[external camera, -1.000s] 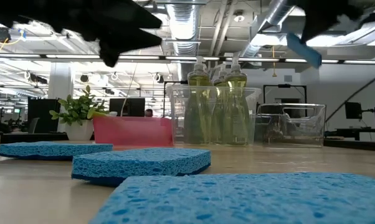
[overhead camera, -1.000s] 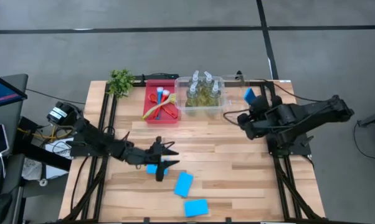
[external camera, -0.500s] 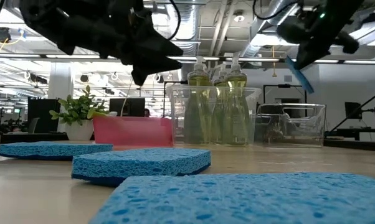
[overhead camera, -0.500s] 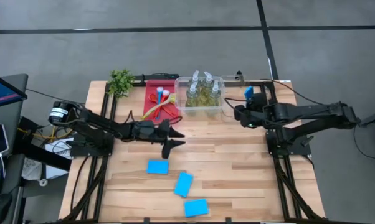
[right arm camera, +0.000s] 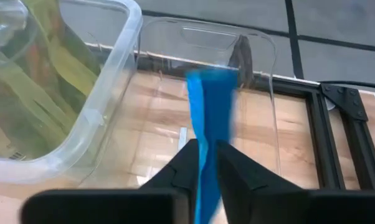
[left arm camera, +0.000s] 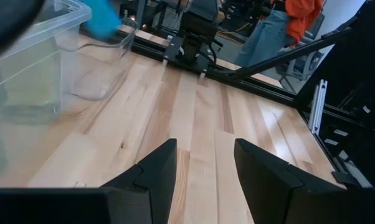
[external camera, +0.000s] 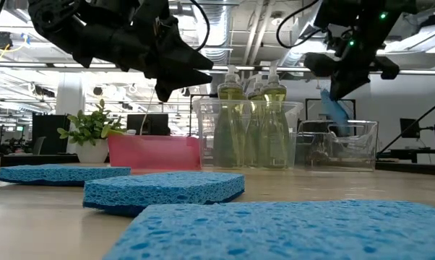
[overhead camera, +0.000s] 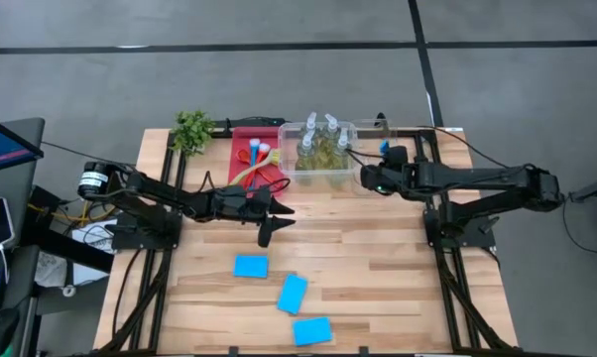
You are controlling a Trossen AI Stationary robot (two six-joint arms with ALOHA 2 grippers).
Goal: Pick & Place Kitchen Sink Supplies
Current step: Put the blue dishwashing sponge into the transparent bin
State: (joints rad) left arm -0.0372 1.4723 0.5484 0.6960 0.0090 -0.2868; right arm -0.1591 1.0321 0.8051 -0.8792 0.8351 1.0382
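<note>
One sponge [right arm camera: 210,118] hangs on edge, pinched between the right gripper [right arm camera: 204,163] fingers above the empty clear bin [right arm camera: 262,93]. Loosened crookedly, it could catch the rim beside the bottles [overhead camera: 323,144]. The left gripper [left arm camera: 202,163], jaws spread, holds nothing.

No text, label, brand, number or sign can be read in any of the views. The bottles [external camera: 252,123] in the clear bin [external camera: 246,137] show no legible label, and nothing in the room behind the table carries readable lettering.
</note>
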